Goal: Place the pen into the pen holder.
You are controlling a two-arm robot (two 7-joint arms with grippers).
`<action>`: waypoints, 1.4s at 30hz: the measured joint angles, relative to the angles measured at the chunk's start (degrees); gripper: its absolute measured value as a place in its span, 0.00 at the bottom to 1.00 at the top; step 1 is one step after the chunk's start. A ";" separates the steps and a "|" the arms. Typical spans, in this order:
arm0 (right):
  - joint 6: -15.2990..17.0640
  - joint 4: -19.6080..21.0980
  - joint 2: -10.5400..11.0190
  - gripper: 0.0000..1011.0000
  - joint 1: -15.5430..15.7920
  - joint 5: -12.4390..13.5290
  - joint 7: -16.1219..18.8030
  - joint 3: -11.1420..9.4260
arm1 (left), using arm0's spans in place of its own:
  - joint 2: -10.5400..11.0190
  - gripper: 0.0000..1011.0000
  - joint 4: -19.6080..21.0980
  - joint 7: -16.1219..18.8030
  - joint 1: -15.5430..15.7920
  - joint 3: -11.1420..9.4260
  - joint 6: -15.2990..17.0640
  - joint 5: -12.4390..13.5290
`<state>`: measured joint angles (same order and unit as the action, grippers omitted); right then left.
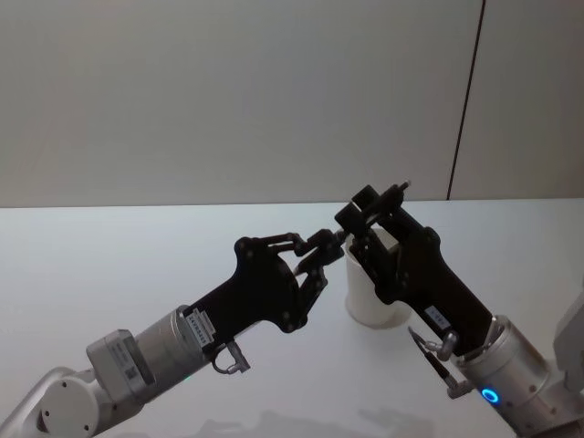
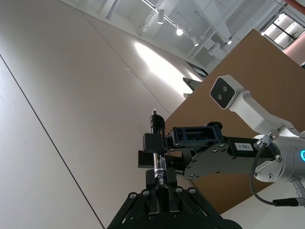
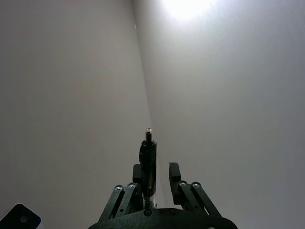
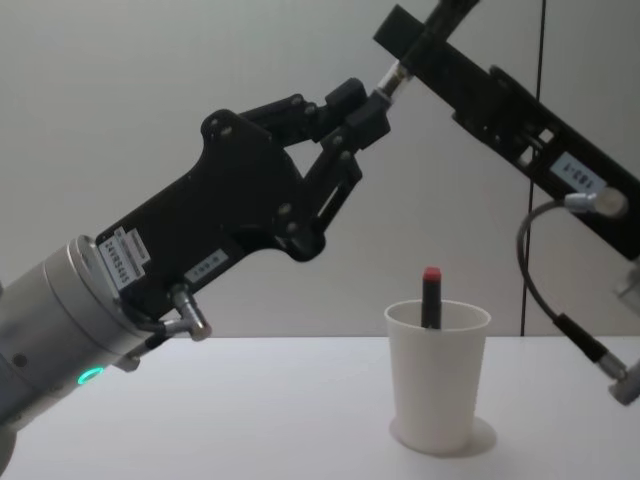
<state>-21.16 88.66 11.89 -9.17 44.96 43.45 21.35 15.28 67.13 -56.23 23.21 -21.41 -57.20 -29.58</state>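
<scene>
Upper centre of the chest view: my left gripper (image 4: 366, 113) pinches the pen (image 4: 393, 79) high above the pen holder (image 4: 437, 390). My right gripper (image 4: 407, 40), just beyond, has jaws spread around the same pen.

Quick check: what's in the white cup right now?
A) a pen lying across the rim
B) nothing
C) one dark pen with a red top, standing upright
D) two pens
C: the chest view shows one dark pen with a red top standing in the white cup; the left pincer and right pincer meet at a second pen higher up in the air.
</scene>
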 joint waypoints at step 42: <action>-0.78 0.00 0.01 0.13 -0.01 -1.00 -0.57 0.46 | 0.00 0.30 0.01 -0.02 0.00 0.00 -0.04 -0.01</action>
<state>-21.94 88.66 11.91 -9.18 43.96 42.88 21.81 15.28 67.14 -56.26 23.21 -21.42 -57.24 -29.60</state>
